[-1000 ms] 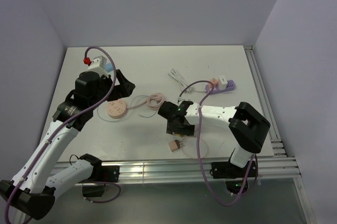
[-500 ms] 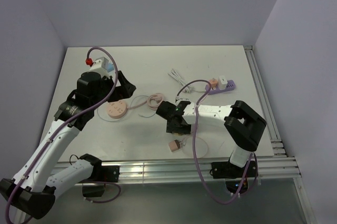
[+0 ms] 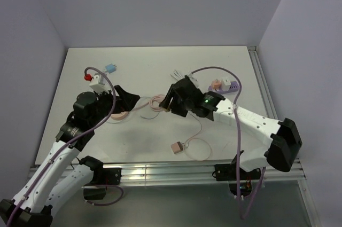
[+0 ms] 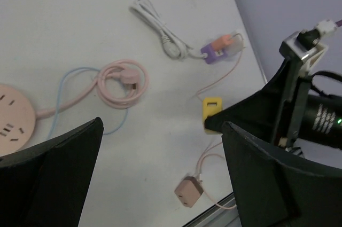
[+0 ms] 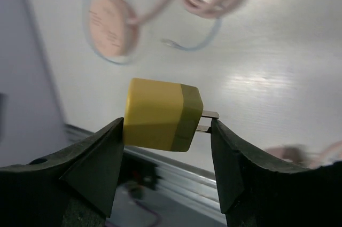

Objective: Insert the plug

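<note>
— Well, what does the overhead view give you?

— Both arms reach over the white table (image 3: 144, 61). The left gripper (image 3: 127, 99) has its fingers spread wide with nothing between them, and from this angle it partly covers a round pink plastic socket disc (image 3: 118, 115). The right gripper (image 3: 172, 100) hangs just beside a coiled pink cable (image 3: 157, 101). What it carries is hidden from up here.

— And the left wrist camera?

— A yellow cube-shaped plastic plug (image 4: 211, 108) sits at the tip of the right gripper, between the coil and a purple power strip (image 4: 214, 55). A small pink adapter block (image 4: 188, 190) lies near the table's front edge.

— The right wrist?

— Its black fingers (image 5: 91, 163) are clamped on the plug, one at the back and the other at the two metal prongs (image 5: 209, 117). The plug is well clear of the table, and the disc below it is blurred.
</note>
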`<state>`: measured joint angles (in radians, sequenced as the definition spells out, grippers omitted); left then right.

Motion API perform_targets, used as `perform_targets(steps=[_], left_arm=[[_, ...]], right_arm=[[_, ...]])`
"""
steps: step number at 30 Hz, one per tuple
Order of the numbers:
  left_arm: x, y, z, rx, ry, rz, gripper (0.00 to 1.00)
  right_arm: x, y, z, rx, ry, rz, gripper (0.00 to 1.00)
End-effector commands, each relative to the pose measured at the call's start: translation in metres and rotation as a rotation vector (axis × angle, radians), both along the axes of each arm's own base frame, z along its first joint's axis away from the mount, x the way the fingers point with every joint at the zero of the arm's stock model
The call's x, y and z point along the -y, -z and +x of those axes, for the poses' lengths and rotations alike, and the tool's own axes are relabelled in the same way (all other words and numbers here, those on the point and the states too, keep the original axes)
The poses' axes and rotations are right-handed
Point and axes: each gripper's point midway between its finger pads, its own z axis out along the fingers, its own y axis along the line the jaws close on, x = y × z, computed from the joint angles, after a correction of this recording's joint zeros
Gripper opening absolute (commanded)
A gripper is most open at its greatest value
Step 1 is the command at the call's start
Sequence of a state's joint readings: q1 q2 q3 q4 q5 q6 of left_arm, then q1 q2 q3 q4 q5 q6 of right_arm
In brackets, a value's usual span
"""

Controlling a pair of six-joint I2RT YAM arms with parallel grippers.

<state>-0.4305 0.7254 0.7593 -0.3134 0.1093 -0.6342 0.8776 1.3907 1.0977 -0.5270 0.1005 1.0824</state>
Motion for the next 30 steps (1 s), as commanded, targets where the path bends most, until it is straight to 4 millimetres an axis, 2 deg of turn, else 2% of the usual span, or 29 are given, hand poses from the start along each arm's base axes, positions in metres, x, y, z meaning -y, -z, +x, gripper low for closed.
perform_targets(steps=[1, 2, 3, 4, 5, 7, 8, 9, 10, 12, 13, 19, 24, 30], left_arm=[[0.016, -0.044, 0.001, 0.194, 0.054, -0.182, 0.99], [0.016, -0.050, 0.001, 0.235, 0.054, -0.206, 0.99], [0.018, -0.044, -0.002, 0.245, 0.063, -0.220, 0.99], [0.020, -0.053, -0.003, 0.288, 0.076, -0.245, 0.99], [0.022, -0.047, -0.003, 0.292, 0.082, -0.248, 0.99], [0.028, -0.048, -0.003, 0.318, 0.099, -0.249, 0.99], [0.030, -0.054, -0.002, 0.350, 0.099, -0.256, 0.99], [0.035, -0.052, -0.001, 0.354, 0.093, -0.253, 1.00], [0.037, -0.054, 0.000, 0.380, 0.093, -0.248, 1.00], [0.045, -0.066, -0.004, 0.434, 0.112, -0.269, 1.00], [0.045, -0.070, -0.002, 0.461, 0.100, -0.259, 1.00], [0.061, -0.075, 0.007, 0.464, 0.109, -0.213, 1.00], [0.053, -0.074, 0.019, 0.460, 0.025, -0.217, 0.99], [0.055, -0.080, 0.025, 0.482, 0.013, -0.229, 0.92]], right_arm=[[-0.018, -0.079, 0.026, 0.072, 0.113, 0.303, 0.21], [-0.018, -0.093, 0.032, 0.079, 0.132, 0.334, 0.22], [-0.021, -0.101, 0.033, 0.071, 0.130, 0.368, 0.22], [-0.022, -0.112, 0.039, 0.083, 0.141, 0.397, 0.23], [-0.023, -0.118, 0.042, 0.085, 0.148, 0.410, 0.23], [-0.031, -0.123, 0.046, 0.065, 0.154, 0.441, 0.24], [-0.034, -0.136, 0.049, 0.080, 0.153, 0.465, 0.25], [-0.038, -0.136, 0.052, 0.067, 0.163, 0.472, 0.25], [-0.044, -0.147, 0.052, 0.076, 0.155, 0.493, 0.28], [-0.054, -0.148, 0.050, 0.057, 0.139, 0.492, 0.30], [-0.058, -0.157, 0.050, 0.064, 0.134, 0.505, 0.31], [-0.068, -0.166, 0.046, 0.061, 0.115, 0.518, 0.32], [-0.066, -0.166, 0.042, 0.059, 0.114, 0.521, 0.33], [-0.071, -0.165, 0.039, 0.047, 0.102, 0.521, 0.33]])
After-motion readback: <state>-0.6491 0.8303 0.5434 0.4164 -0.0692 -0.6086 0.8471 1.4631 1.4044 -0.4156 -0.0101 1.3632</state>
